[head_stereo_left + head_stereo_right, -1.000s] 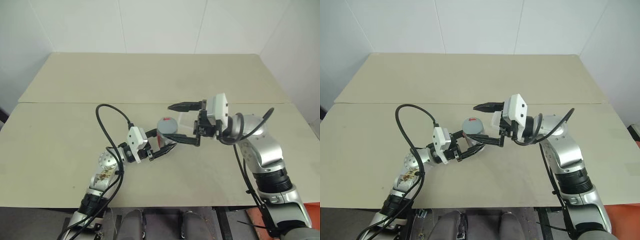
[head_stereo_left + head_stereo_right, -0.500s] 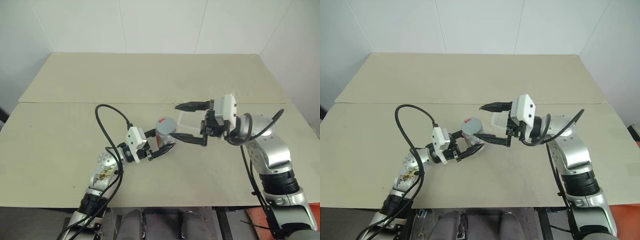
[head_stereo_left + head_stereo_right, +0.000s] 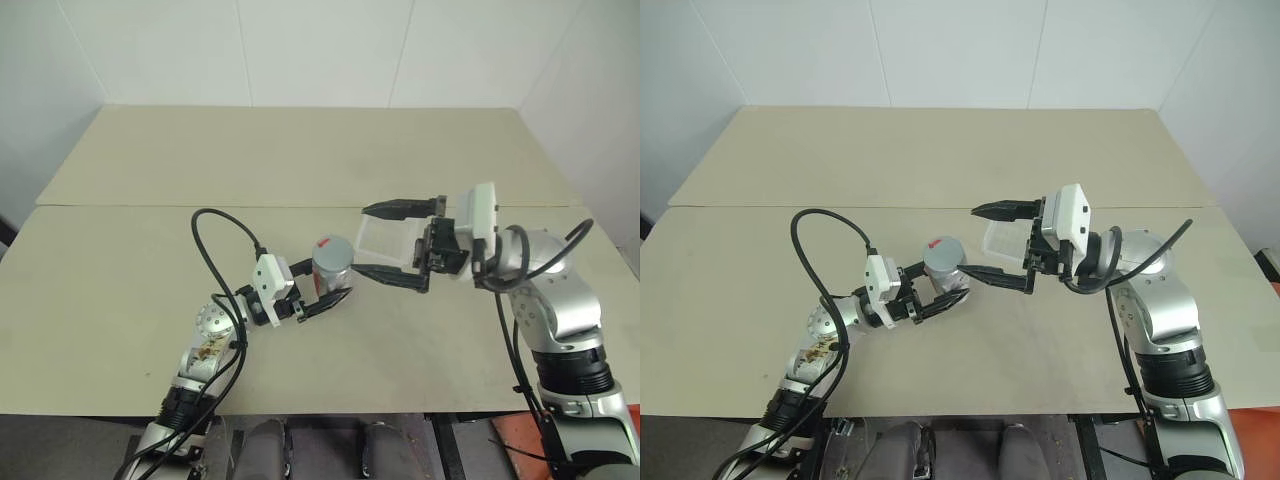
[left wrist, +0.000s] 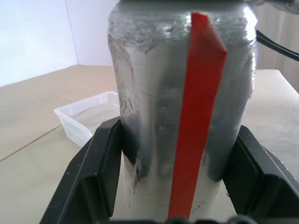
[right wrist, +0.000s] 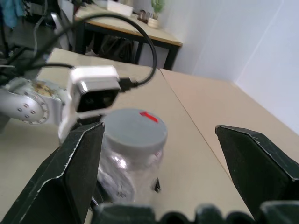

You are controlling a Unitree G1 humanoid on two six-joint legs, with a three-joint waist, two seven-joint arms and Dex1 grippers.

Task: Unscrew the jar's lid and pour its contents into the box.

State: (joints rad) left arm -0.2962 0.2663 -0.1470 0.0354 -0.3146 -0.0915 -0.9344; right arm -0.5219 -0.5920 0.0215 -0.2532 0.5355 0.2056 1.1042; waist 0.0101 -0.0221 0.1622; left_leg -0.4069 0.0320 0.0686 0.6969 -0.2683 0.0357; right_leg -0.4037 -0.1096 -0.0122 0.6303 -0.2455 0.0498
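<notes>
The jar (image 3: 332, 272) is held upright just above the table, silvery-clear with a red stripe (image 4: 196, 116) down its side. Its grey lid (image 3: 334, 250) sits on top and carries a small red mark. My left gripper (image 3: 328, 294) is shut on the jar's lower body, with one black finger (image 4: 100, 172) on each side. My right gripper (image 3: 361, 240) hangs open just to the right of the jar, level with the lid, and its fingers (image 5: 60, 186) touch nothing. The clear box (image 3: 386, 237) lies on the table right of the jar, behind the right gripper. I cannot make out the contents.
The beige table (image 3: 300, 160) has a seam across it behind the jar. A black cable (image 3: 215, 250) loops up from my left arm. White walls close off the table's far and side edges.
My right gripper has drawn away to the right from the jar's lid, still open. The left gripper and the jar have kept their place.
</notes>
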